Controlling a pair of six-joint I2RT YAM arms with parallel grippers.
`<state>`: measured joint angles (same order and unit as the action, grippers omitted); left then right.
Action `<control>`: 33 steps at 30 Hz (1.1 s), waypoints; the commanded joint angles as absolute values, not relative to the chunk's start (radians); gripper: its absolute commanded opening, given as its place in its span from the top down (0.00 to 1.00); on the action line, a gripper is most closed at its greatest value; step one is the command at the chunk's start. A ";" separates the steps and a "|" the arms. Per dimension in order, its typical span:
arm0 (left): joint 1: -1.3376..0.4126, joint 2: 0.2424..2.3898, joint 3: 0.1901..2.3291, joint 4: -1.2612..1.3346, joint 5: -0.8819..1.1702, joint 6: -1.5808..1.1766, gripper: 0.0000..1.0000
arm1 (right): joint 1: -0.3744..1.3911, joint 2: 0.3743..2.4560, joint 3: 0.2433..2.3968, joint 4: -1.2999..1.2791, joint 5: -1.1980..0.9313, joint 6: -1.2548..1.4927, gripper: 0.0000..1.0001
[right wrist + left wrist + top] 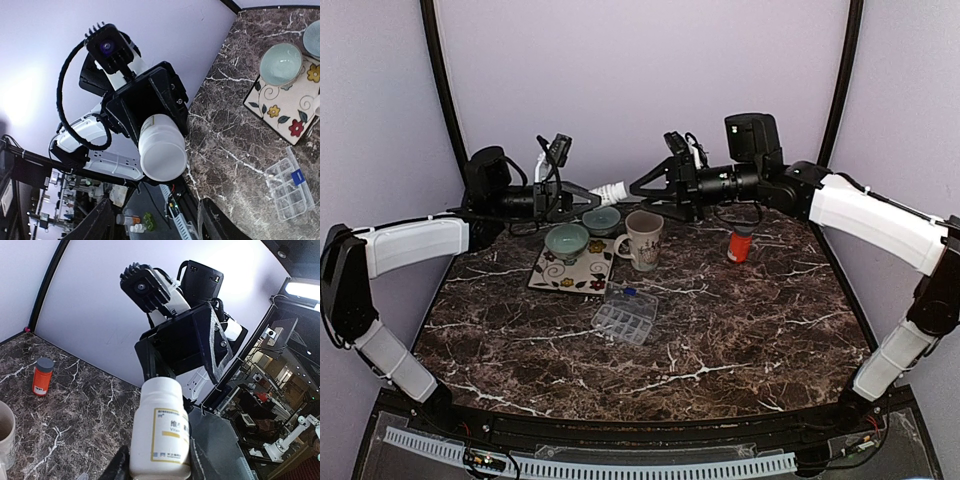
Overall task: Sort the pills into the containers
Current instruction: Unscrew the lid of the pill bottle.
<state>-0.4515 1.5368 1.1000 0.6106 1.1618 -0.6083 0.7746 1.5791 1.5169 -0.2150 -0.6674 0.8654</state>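
Note:
A white pill bottle [610, 189] is held sideways in the air above the back of the table. My left gripper [582, 192] is shut on it. In the left wrist view the bottle [161, 432] fills the space between my fingers and shows a yellow-framed label. My right gripper [655, 183] faces it from the right, open, with the bottle's end just ahead of its fingers. In the right wrist view the bottle's round end [161, 148] points at the camera, and both fingers [100, 222] stand wide apart below it. A clear pill organizer [625, 315] lies mid-table.
An orange bottle with a grey cap [741, 243] stands at the back right. A beige mug [643, 240] and two pale green bowls [566, 241] [601, 219] sit by a flowered tile [572, 270] under the raised grippers. The lilac back wall is close behind.

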 commanded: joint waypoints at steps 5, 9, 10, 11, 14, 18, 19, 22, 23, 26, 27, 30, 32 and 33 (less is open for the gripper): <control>-0.447 1.468 1.132 0.512 1.131 -0.467 1.00 | 0.762 1.643 1.551 -0.166 -0.677 1.043 0.43; -0.453 1.463 1.141 0.461 1.121 -0.423 1.00 | 0.762 1.666 1.568 -0.164 -0.678 1.060 0.43; -0.456 1.465 1.146 0.443 1.119 -0.409 1.00 | 0.762 1.668 1.569 -0.157 -0.681 1.064 0.43; -0.458 1.465 1.151 0.421 1.116 -0.394 1.00 | 0.762 1.670 1.569 -0.147 -0.686 1.070 0.43; -0.462 1.463 1.155 0.395 1.104 -0.368 1.00 | 0.761 1.673 1.575 -0.137 -0.691 1.078 0.44; -0.467 1.463 1.160 0.370 1.095 -0.347 1.00 | 0.755 1.675 1.581 -0.133 -0.701 1.086 0.44; -0.469 1.464 1.160 0.368 1.095 -0.344 1.00 | 0.755 1.675 1.582 -0.132 -0.703 1.089 0.44; -0.470 1.466 1.161 0.363 1.094 -0.338 1.00 | 0.754 1.675 1.583 -0.128 -0.706 1.092 0.44; -0.471 1.466 1.161 0.360 1.095 -0.336 1.00 | 0.753 1.676 1.582 -0.126 -0.706 1.092 0.44; -0.474 1.466 1.167 0.338 1.097 -0.321 1.00 | 0.749 1.682 1.581 -0.114 -0.706 1.096 0.44; -0.476 1.466 1.169 0.329 1.096 -0.314 1.00 | 0.748 1.685 1.583 -0.112 -0.709 1.099 0.44; -0.478 1.465 1.175 0.306 1.092 -0.292 1.00 | 0.749 1.699 1.604 -0.122 -0.712 1.094 0.44; -0.479 1.466 1.176 0.299 1.090 -0.285 1.00 | 0.749 1.707 1.616 -0.133 -0.715 1.091 0.44; -0.480 1.466 1.178 0.296 1.089 -0.283 1.00 | 0.749 1.711 1.620 -0.135 -0.716 1.089 0.44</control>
<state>-0.4713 1.5047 1.1431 0.3214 1.0882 -0.3241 0.7551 1.6947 1.5753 -0.1604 -0.6983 1.0904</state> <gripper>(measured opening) 0.358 0.558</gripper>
